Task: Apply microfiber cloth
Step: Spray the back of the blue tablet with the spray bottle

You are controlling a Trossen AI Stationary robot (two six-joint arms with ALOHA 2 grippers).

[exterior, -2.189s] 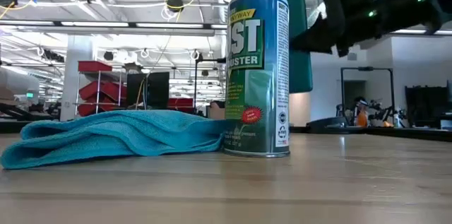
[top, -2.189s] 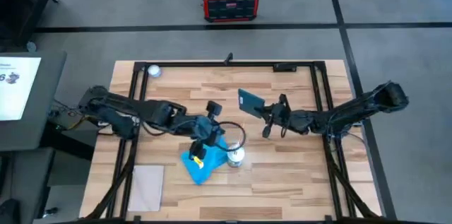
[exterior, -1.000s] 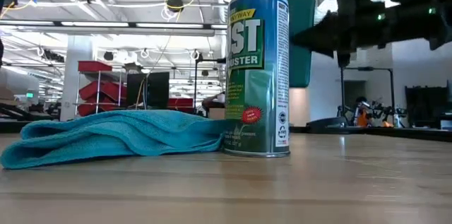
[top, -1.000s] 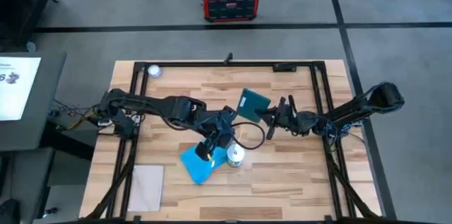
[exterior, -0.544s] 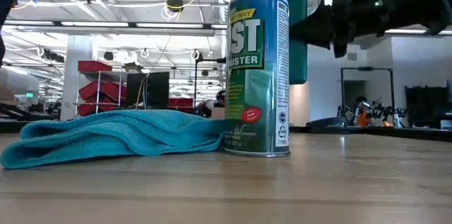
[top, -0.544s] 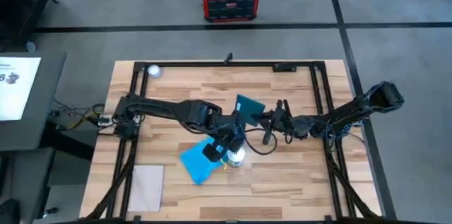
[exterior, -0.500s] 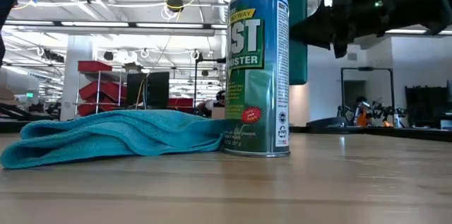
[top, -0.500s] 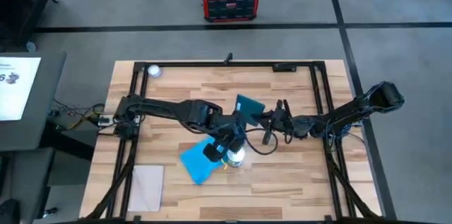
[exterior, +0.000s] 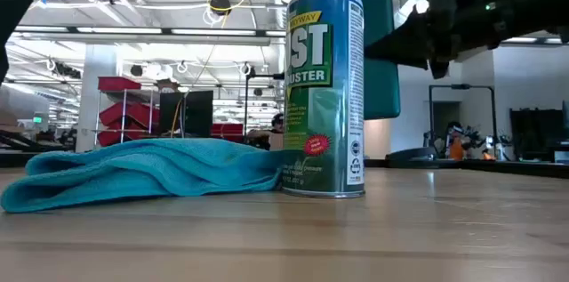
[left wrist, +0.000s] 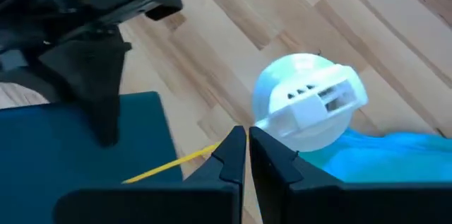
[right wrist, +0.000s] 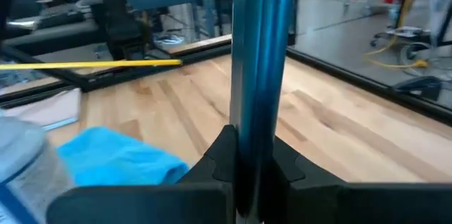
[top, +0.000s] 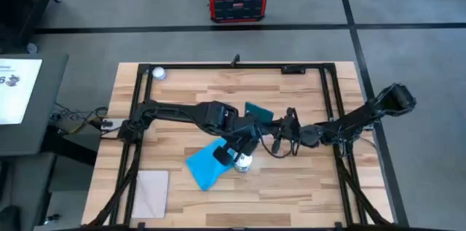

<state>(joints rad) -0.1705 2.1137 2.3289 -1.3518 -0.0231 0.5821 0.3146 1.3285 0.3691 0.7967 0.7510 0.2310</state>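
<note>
Right wrist view: right end effector (right wrist: 244, 155) clamped on tablet (right wrist: 258, 54).

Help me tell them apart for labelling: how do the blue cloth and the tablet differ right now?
The cloth lies bunched on the table, untouched; the tablet is held in the air, clamped in the right gripper. The cloth is soft and sky-blue; the tablet is rigid and dark teal.

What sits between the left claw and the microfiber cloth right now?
The spray can stands at the microfiber cloth's edge, directly under the left claw. The claw hovers over the can's cap; the cloth lies just beyond it, otherwise uncovered.
</note>
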